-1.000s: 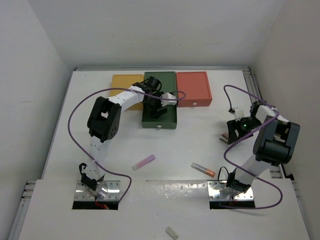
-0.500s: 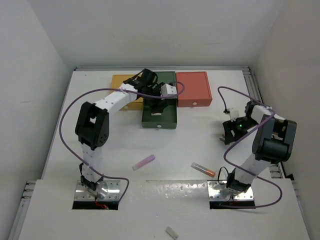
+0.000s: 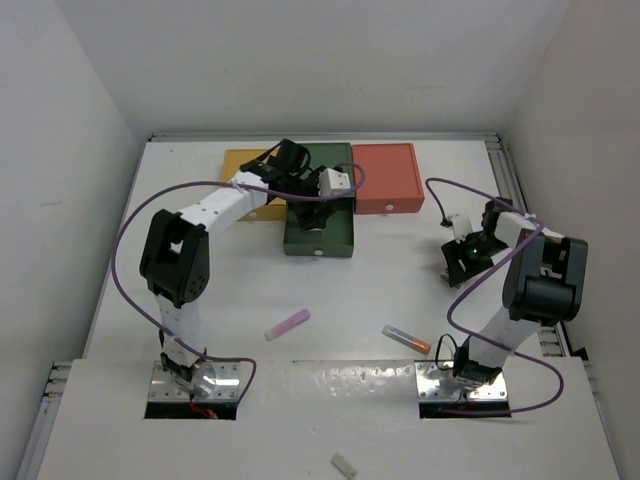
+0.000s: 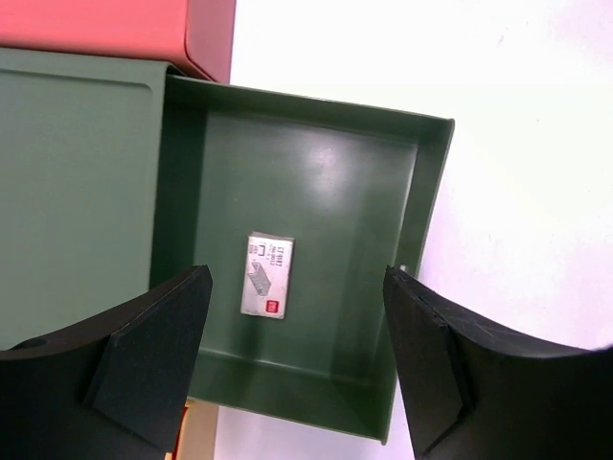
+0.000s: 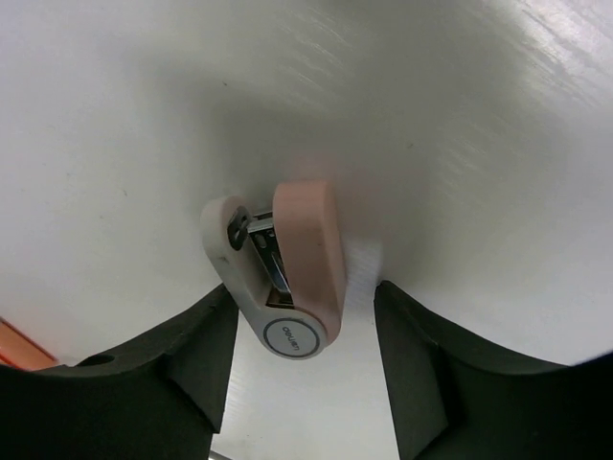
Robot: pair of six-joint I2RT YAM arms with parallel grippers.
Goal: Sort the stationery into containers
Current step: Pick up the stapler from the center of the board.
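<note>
**Top view:** matte white table (image 3: 150, 280). Three flat square boxes sit in a row at upper centre: mustard yellow box (image 3: 243, 163), dark green box (image 3: 338, 238), salmon red box (image 3: 388, 178).
- The green one's drawer is pulled out toward the bottom of the frame, with a white knob (image 3: 318, 252) on its front.
- Left gripper (image 3: 312, 212) hangs over that drawer. Its jaw gap is not readable from here.
- Right gripper (image 3: 462, 262) sits low at right of centre and hides most of what is under it.
- Loose on the table: lilac stick (image 3: 288, 323) at lower centre, and clear orange-tipped tube (image 3: 407, 339) to its right, well apart.
- Pale stub (image 3: 344, 464) lies at the bottom edge.

**Left wrist:** the drawer (image 4: 326, 182) is smooth plastic with a dull sheen and square walls.
- It holds one item: a small flat staple box (image 4: 267, 275) with a grey label and red mark, lying on the floor left of centre.
- Left gripper (image 4: 297, 285) has its jaws wide apart. The black angular fingers (image 4: 153, 355) sit at the lower corners and hold nothing.
- The red box's corner shows at upper left, beside the green case.

**Right wrist:** a pink-and-white mini stapler (image 5: 292, 273) lies on the glossy table (only this view shows it whole).
- It has a rounded pink top, a white base, a metal channel between them and a round logo disc at the end nearest the camera.
- Right gripper (image 5: 305, 297) is open and straddles that end. One finger is close to the white base and there is a clear gap on the pink side, so it is not clamped.
</note>
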